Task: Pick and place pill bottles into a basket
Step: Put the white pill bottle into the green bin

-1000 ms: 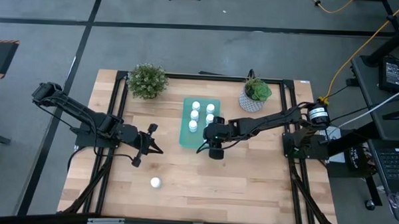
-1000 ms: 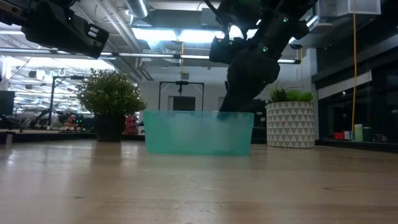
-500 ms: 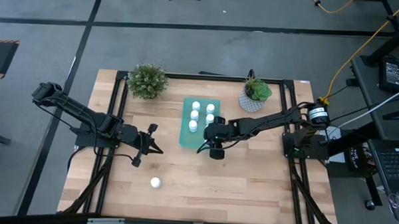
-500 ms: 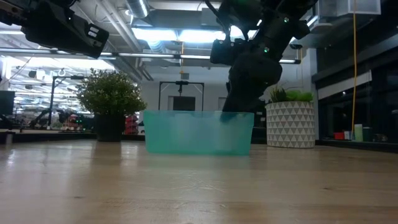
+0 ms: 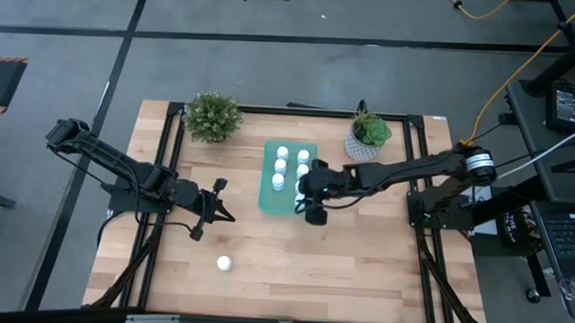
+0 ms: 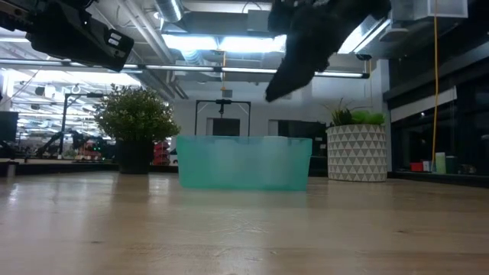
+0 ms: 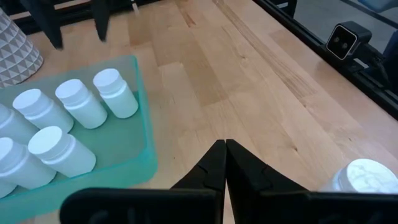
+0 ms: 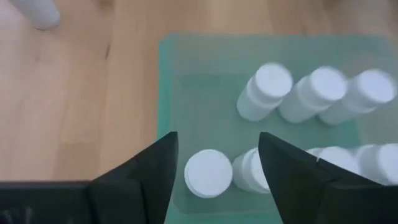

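The teal basket stands mid-table and holds several white pill bottles, upright on its floor. It also shows in the low view and the right wrist view. My right gripper is open and empty. It hovers above the basket's near right corner, its fingers standing over a bottle's cap. One more bottle stands on the table near the front and shows in the left wrist view. My left gripper is shut and empty, left of the basket.
A leafy green plant stands at the far left. A white patterned plant pot stands far right of the basket. Bare wood lies between the basket and the table's near edge.
My right gripper has risen out of the basket, from down among the bottles to well above its rim. The bottles in the basket and the loose bottle have stayed put.
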You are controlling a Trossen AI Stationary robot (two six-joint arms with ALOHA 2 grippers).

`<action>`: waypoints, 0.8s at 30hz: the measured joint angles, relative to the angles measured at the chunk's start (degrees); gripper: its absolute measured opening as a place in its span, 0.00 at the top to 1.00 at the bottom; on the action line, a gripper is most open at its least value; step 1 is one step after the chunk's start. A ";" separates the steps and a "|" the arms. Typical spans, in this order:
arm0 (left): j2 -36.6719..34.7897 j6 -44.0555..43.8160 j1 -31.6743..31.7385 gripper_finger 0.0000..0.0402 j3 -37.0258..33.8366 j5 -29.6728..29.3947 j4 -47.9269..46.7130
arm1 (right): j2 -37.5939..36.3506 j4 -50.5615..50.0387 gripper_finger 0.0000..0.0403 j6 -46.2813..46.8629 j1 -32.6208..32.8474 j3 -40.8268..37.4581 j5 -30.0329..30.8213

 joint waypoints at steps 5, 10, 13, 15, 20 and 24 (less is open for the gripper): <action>0.00 0.13 0.00 0.99 0.00 0.00 0.00 | -4.81 -0.39 0.51 -4.36 0.00 0.00 0.13; 0.00 0.53 0.00 0.99 0.00 -0.02 0.02 | -8.96 -2.57 0.65 -4.33 0.28 0.04 1.46; 0.00 0.48 0.00 0.98 0.00 -0.02 0.07 | -9.79 -5.83 0.79 -4.18 1.56 0.04 7.04; 0.00 -0.08 0.00 0.96 0.00 -0.02 0.33 | -9.79 -7.05 0.90 -4.06 2.70 0.04 10.00; 0.00 -0.33 0.00 0.83 0.00 0.36 0.55 | -9.86 -0.16 0.97 -3.98 5.94 -3.62 13.91; -0.01 -0.35 0.00 0.69 0.00 1.94 1.46 | -9.83 10.15 0.99 -2.70 8.18 -10.74 17.86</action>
